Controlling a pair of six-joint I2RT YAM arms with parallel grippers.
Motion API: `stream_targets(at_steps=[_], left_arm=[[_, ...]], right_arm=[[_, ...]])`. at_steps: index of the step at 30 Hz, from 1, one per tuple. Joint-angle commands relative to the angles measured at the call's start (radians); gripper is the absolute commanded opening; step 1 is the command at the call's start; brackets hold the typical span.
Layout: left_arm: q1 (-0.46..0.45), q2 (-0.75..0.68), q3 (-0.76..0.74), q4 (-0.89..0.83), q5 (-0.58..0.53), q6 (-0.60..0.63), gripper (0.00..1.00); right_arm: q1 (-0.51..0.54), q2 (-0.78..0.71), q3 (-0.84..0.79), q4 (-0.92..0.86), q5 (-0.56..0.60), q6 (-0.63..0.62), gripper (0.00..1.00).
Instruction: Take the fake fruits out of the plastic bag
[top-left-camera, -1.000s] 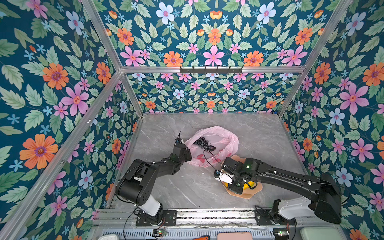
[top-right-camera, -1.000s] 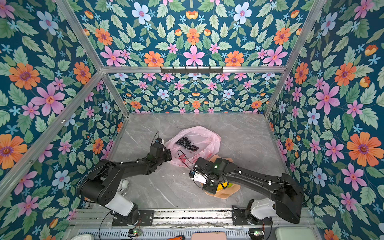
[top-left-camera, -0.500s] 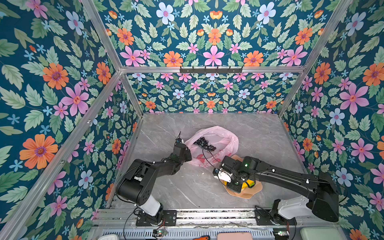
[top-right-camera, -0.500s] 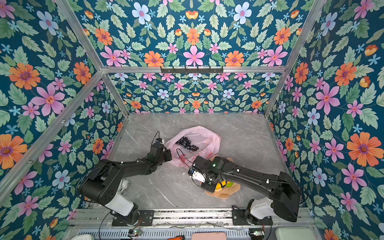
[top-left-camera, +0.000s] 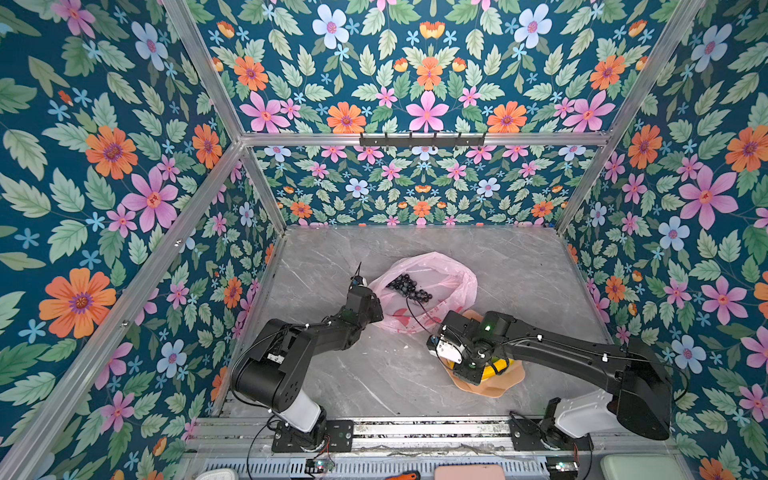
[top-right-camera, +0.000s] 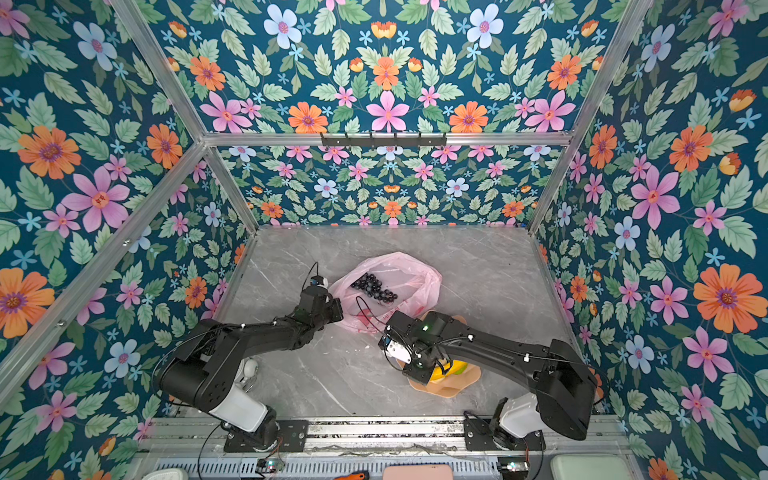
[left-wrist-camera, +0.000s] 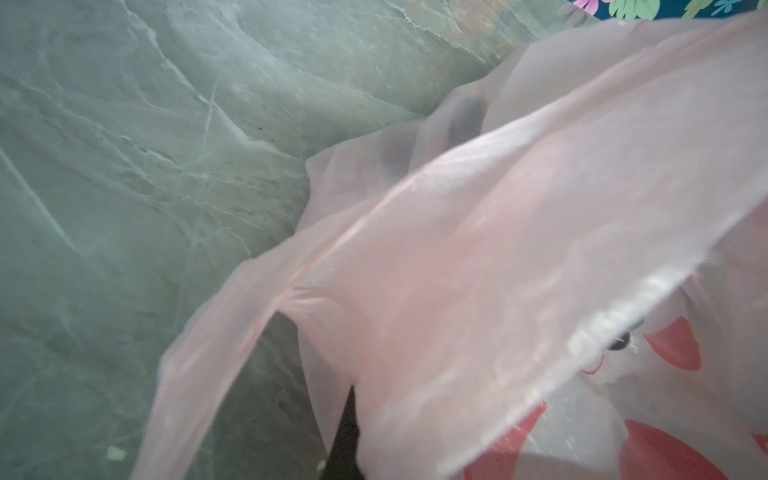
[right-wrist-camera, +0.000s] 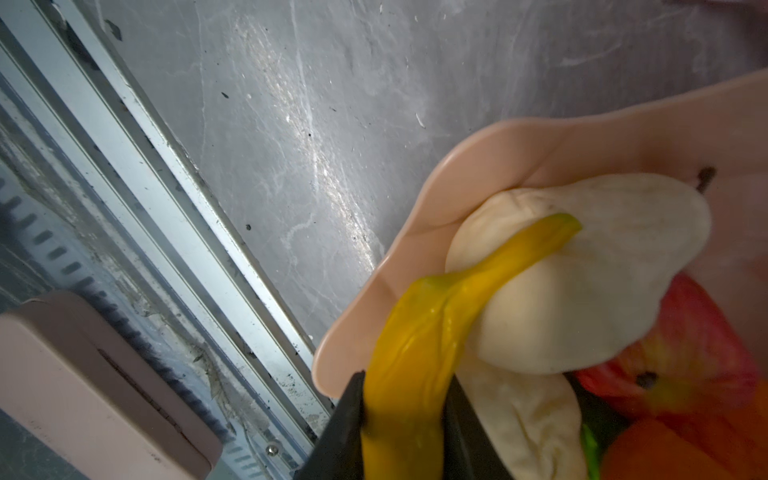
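Since a second ago our right gripper (right-wrist-camera: 405, 419) has barely shifted, fingers closed round the banana (right-wrist-camera: 440, 316) over the scalloped bowl (right-wrist-camera: 415, 249). We should lower before releasing, clear of the cream piece (right-wrist-camera: 582, 270). Our left gripper (top-left-camera: 376, 309) pinches the plastic bag (top-left-camera: 440, 286) shut-fingered; grapes (top-left-camera: 407, 287) remain inside on the desk (top-left-camera: 374, 374).

plastic bag (top-left-camera: 432, 307) – red marks, txt illegible

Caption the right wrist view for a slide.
Right tool lowers banana onto fruits in the pink bowl.
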Motion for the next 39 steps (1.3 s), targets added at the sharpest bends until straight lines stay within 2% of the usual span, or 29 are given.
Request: stream_targets(at_steps=[1, 7, 13, 28, 39], left_arm=[[0.001, -0.004, 0.007, -0.003, -0.008, 0.011, 0.0], [0.001, -0.002, 0.007, -0.003, -0.009, 0.011, 0.0], [0.001, -0.002, 0.008, -0.005, -0.01, 0.013, 0.0], [0.001, -0.002, 0.012, -0.008, -0.01, 0.015, 0.0], [0.001, -0.002, 0.012, -0.009, -0.013, 0.016, 0.0]], right_arm=[[0.001, 0.002, -0.001, -0.009, 0.007, -0.007, 0.31], [0.001, -0.006, 0.001, -0.012, 0.001, -0.012, 0.36], [0.0, -0.001, 0.02, -0.033, -0.007, -0.007, 0.33], [0.028, 0.027, 0.048, -0.052, 0.014, 0.172, 0.29], [0.03, 0.002, 0.028, -0.009, 0.038, 0.187, 0.33]])
